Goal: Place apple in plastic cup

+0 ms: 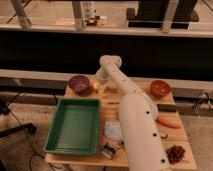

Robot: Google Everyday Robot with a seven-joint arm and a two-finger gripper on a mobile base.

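A white arm (135,120) reaches from the near right edge of the picture across a wooden table (145,97) to its far side, bending at an elbow above the far edge and turning down again. It covers a wide strip through the middle of the table, and its base is cut off at the bottom of the picture.

The gripper (101,81) hangs at the end of the arm, low over the far left part of the table, just right of a purple bowl (79,83). Its tip merges with the arm's pale casing, so I cannot tell whether it is apart, together or clamped on anything.

The apple (95,86) shows as a small orange-yellow spot right beside the bowl and directly under or against the gripper. Whether they touch cannot be told. A pale shape just right of the apple may be the cup, but it is too indistinct to say.

A green tray (57,142) fills the near left of the table. On the right are an orange-brown bowl (160,88), a carrot (168,123) and a dark brown clump (175,152) near the corner. A pale bluish packet (112,131) and a small dark item (108,150) lie partly hidden at the arm's left edge.
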